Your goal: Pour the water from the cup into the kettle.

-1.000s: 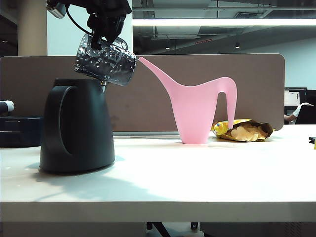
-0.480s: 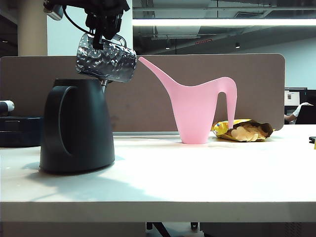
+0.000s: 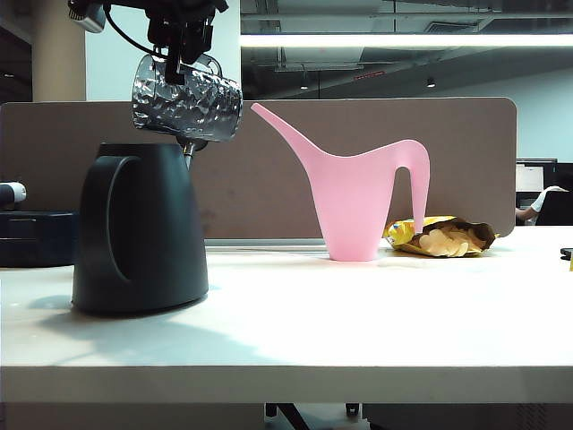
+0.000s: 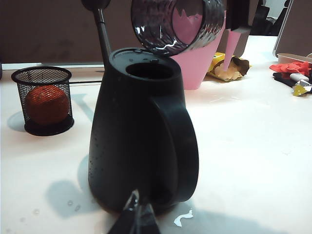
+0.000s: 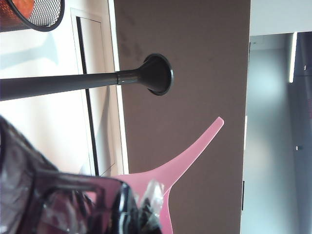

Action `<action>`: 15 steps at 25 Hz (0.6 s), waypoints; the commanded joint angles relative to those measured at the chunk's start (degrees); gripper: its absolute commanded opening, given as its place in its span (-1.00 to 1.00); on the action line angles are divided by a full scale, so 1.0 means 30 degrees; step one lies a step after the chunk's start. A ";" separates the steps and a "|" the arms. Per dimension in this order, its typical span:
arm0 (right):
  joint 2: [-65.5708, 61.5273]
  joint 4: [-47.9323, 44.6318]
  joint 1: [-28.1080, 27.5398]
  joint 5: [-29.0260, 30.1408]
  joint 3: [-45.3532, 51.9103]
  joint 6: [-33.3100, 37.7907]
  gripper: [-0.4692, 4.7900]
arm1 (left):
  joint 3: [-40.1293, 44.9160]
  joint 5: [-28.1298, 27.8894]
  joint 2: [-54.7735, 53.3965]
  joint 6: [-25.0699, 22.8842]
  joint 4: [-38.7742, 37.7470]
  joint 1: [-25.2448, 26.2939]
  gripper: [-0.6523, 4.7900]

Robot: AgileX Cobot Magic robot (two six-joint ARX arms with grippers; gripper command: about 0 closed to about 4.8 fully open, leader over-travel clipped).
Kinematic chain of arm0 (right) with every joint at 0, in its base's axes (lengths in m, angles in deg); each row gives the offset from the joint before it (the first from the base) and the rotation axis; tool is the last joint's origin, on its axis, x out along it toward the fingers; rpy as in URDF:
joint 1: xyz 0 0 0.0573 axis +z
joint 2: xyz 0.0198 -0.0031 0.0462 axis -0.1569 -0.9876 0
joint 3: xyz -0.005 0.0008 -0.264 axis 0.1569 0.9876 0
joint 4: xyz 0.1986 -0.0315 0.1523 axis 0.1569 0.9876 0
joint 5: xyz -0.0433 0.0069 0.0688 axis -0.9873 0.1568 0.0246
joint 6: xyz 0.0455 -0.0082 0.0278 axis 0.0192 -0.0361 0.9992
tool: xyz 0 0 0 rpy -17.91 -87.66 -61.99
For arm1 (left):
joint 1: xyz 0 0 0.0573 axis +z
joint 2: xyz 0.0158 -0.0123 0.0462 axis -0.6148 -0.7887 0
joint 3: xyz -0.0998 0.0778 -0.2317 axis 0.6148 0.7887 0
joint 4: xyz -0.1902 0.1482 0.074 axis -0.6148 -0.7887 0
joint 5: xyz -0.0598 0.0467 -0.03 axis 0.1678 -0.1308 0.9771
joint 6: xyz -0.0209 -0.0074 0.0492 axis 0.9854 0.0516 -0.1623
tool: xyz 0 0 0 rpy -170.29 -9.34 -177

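- The right gripper [image 3: 182, 40] hung in the upper left of the exterior view, its jaws clamped on the handle of the cup [image 3: 187, 99].
- The cup lay tipped nearly on its side, mouth toward the left of that view, just above the top of the kettle [image 3: 140, 227].
- The black kettle stood upright at the left of the white table [image 3: 376, 313], its loop handle facing the camera side.
- In the left wrist view the cup [image 4: 178, 24] showed its open mouth over the round opening of the kettle [image 4: 141, 131], close above it but not touching.
- The left gripper [image 4: 135, 219] sat low at the bottom edge of that view, near the kettle's base; its tips looked drawn together with nothing between them.
- A pink watering can [image 3: 358, 193] stood mid-table, well apart from the kettle.
- A crumpled snack bag [image 3: 440, 236] lay just right of the can.
- A mesh pot [image 4: 43, 100] holding an orange fruit [image 4: 46, 104] stood beside the kettle.
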 commanded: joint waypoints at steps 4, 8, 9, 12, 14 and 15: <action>0.0095 -0.0452 0.0080 -0.0117 -0.0087 -0.0211 -0.86 | -0.0036 -0.0051 -0.0015 -0.0029 0.0124 -0.0007 -0.78; 0.0095 -0.0459 0.0248 -0.0087 -0.0087 -0.0284 -0.86 | -0.0036 -0.0051 -0.0015 -0.0029 0.0131 -0.0007 -0.78; 0.0095 -0.0452 0.0248 -0.0087 -0.0087 -0.0284 -0.86 | -0.0036 -0.0051 -0.0015 -0.0029 0.0124 -0.0007 -0.78; 0.0095 -0.0444 0.0240 -0.0095 -0.0080 -0.0284 -0.86 | -0.0036 -0.0051 -0.0015 -0.0029 0.0124 -0.0007 -0.78; 0.0095 -0.0437 0.0240 -0.0102 -0.0066 -0.0284 -0.86 | -0.0044 -0.0044 -0.0015 -0.0029 0.0131 -0.0007 -0.78; 0.0095 -0.0437 0.0233 -0.0102 -0.0066 -0.0284 -0.86 | -0.0044 -0.0044 -0.0015 -0.0022 0.0131 -0.0007 -0.78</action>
